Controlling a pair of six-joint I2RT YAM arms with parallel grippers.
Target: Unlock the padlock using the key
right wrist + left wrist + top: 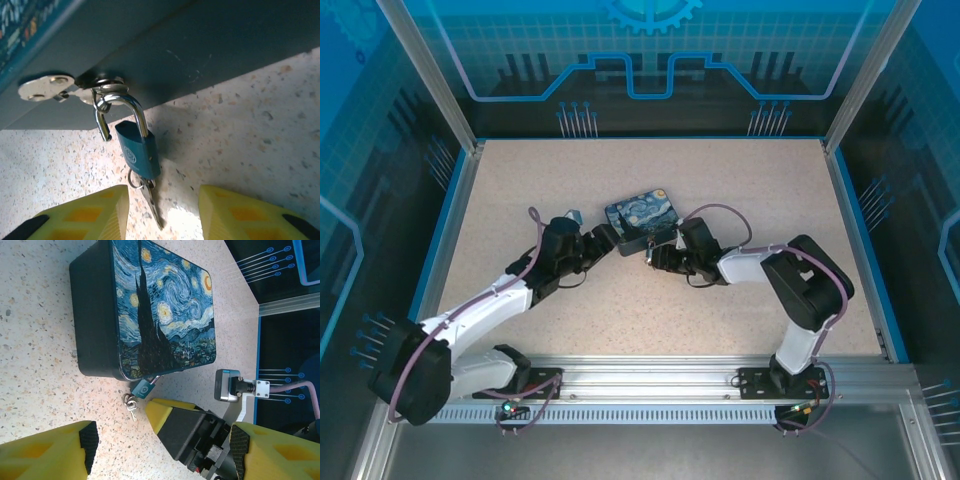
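The padlock (139, 150) hung by its silver loop (120, 102) from the metal clasp (47, 87) on the dark side of the painted box (165, 305). Its blue body ran long-ways out from the box. The loop end was at the box and the bottom end faced my right gripper (162, 212). One leg of the loop looked free beside the body.

The key (150, 200) lay just past the padlock's bottom end, by a small ring (133, 179), and pointed the same way. I could not tell if it sat in the lock. The right gripper's yellow fingers (85, 215) stood apart, one on each side of the key, not touching it.

From above, my right arm (800, 285) stood up from its base, bent at the elbow, and reached left and low to the near side of the box. My left arm (490, 300) stretched low from its base, up and to the right. The left gripper (603, 241) sat near the box's near left corner, spread wide and holding nothing.

The box sat near the middle of the speckled worktop (520, 180).
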